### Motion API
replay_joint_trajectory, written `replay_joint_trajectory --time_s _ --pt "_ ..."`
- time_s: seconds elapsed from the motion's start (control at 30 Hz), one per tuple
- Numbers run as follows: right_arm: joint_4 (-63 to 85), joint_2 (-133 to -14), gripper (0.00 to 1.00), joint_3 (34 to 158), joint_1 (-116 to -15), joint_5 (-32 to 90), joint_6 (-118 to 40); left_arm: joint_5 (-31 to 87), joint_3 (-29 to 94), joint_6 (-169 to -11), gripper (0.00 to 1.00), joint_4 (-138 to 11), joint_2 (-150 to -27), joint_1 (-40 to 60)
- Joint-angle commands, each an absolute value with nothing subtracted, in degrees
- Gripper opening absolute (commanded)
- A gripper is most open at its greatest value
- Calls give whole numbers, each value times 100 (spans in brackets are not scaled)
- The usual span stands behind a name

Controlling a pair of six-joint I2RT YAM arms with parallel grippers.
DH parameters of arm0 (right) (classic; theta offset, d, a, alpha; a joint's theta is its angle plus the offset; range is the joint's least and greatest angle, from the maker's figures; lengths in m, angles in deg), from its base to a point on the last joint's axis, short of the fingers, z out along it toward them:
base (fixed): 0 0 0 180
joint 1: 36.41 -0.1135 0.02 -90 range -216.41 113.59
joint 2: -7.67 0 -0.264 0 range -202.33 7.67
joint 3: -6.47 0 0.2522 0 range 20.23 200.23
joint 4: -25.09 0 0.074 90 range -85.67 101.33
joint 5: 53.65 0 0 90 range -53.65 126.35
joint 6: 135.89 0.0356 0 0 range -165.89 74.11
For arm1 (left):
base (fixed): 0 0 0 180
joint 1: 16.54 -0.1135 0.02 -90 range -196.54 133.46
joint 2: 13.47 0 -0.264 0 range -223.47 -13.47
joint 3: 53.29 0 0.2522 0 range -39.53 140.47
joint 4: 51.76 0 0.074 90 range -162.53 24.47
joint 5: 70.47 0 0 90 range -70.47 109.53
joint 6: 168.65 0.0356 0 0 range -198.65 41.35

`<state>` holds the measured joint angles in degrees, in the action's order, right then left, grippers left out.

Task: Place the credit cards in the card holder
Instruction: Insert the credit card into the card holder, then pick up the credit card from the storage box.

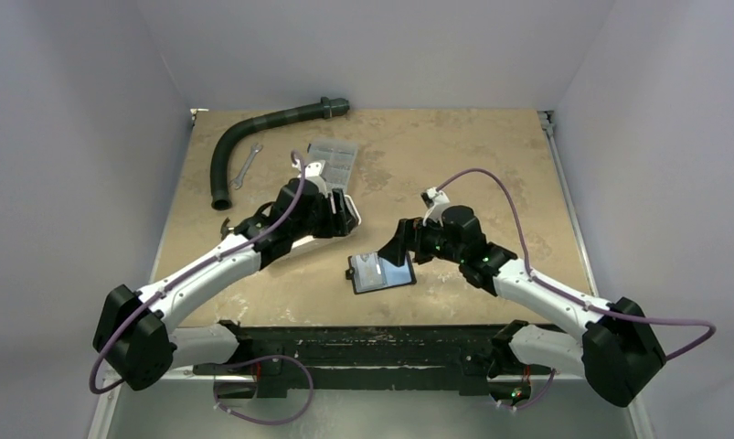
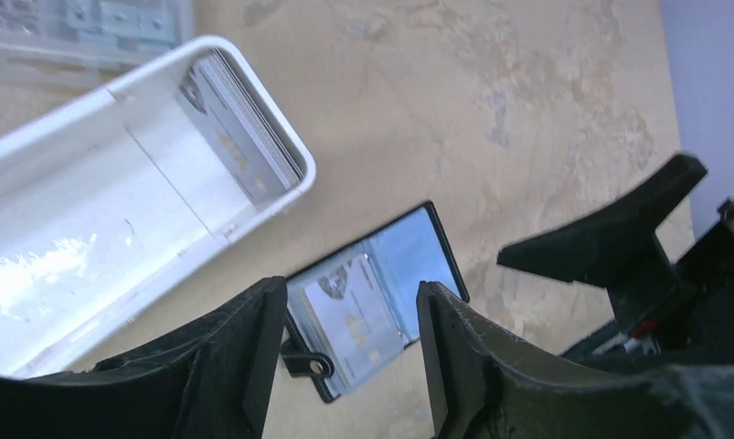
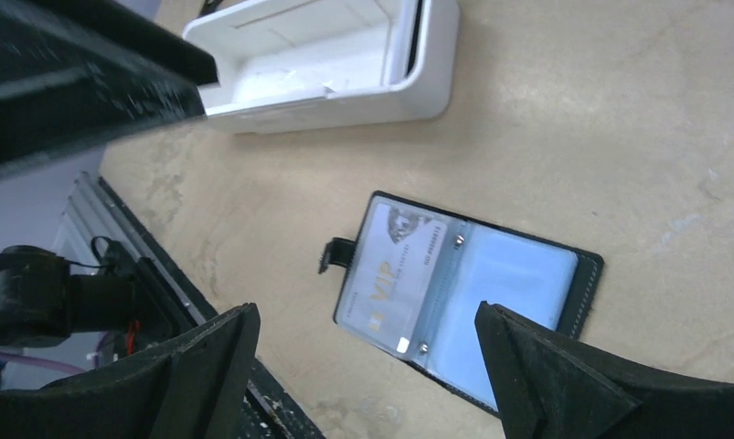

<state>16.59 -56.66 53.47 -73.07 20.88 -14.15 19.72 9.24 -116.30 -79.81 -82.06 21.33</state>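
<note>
The black card holder (image 1: 381, 273) lies open on the tan table, its pale blue sleeves facing up. A silvery credit card (image 3: 390, 279) marked VIP lies on its left half. More credit cards (image 2: 244, 128) stand stacked on edge at one end of the white tray (image 2: 89, 210). My left gripper (image 2: 349, 357) hovers above the right end of the white tray, open, with nothing between its fingers. My right gripper (image 3: 367, 366) is wide open over the holder's far edge and touches nothing.
A clear compartment box (image 1: 331, 157) sits behind the tray. A dark ribbed hose (image 1: 253, 137) and a small wrench (image 1: 246, 166) lie at the back left. The two grippers are close together; one right finger (image 2: 610, 238) shows in the left wrist view.
</note>
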Motion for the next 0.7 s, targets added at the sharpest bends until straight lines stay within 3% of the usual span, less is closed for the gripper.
replay_joint_trajectory --time_s 0.0,0.27,0.67 --pt "1492 -5372 99 5118 -7271 2383 -1380 1041 1453 -11602 61 -7942 -8700 2044" --pt "1333 -4991 99 4917 -7256 2539 -1384 569 2185 -12308 66 -7937 -10129 1940" --pt "1320 -4796 99 4669 -7231 2644 -1368 1045 2209 -12601 67 -7112 -11083 1941"
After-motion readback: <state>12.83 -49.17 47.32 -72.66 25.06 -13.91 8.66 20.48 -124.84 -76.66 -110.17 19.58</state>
